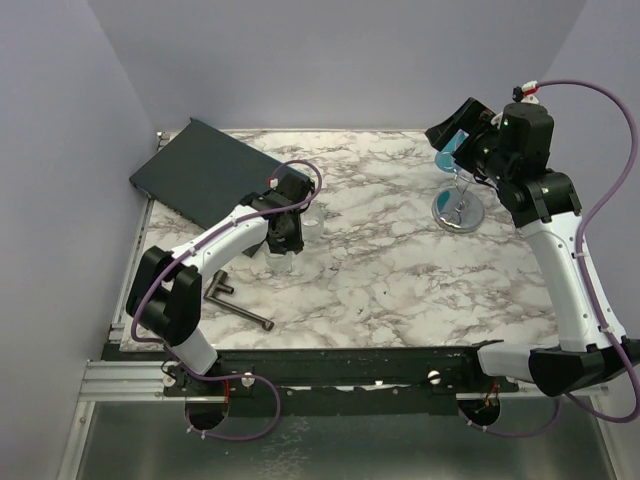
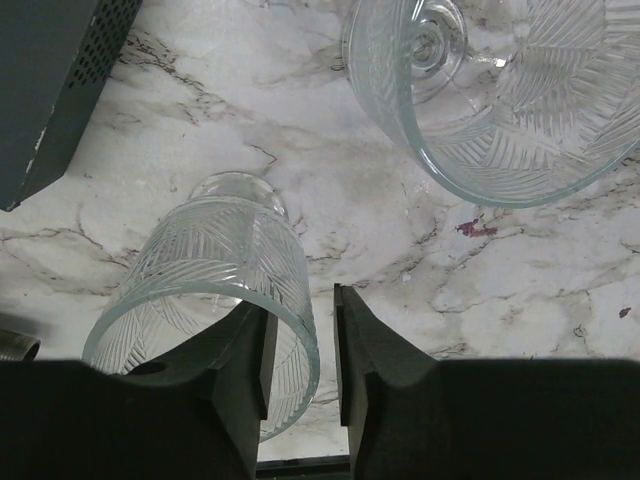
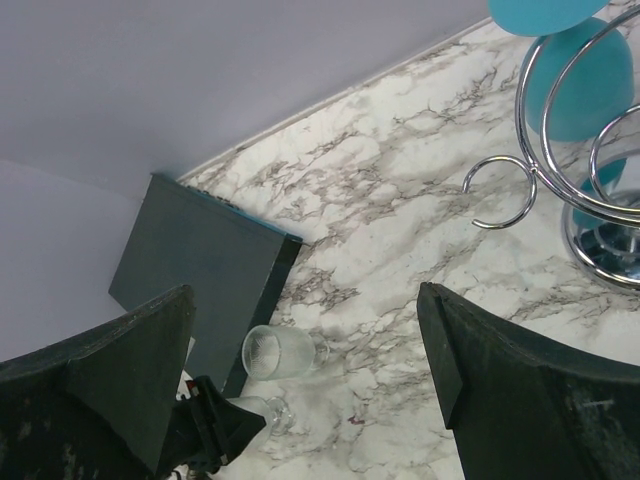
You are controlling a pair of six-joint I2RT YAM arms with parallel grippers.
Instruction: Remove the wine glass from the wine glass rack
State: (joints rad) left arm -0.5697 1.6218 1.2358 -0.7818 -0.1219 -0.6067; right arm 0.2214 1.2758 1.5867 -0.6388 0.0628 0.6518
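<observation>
The chrome wine glass rack (image 1: 458,210) stands at the back right on its mirror base, its wire loops (image 3: 560,150) shining in the right wrist view. A blue wine glass (image 3: 585,80) hangs upside down on it (image 1: 455,157). My right gripper (image 3: 310,400) is open wide, up beside the rack's top (image 1: 452,128), holding nothing. Two clear cut-glass wine glasses (image 2: 210,280) (image 2: 500,110) are on the marble at centre left. My left gripper (image 2: 300,300) is open by a narrow gap and straddles the nearer glass's rim, one finger inside, a sliver of space at the other.
A dark grey box (image 1: 205,170) lies flat at the back left, close to the clear glasses (image 1: 312,225). A metal T-shaped tool (image 1: 240,303) rests near the front left. The marble tabletop (image 1: 400,270) ends at a black rail along the front.
</observation>
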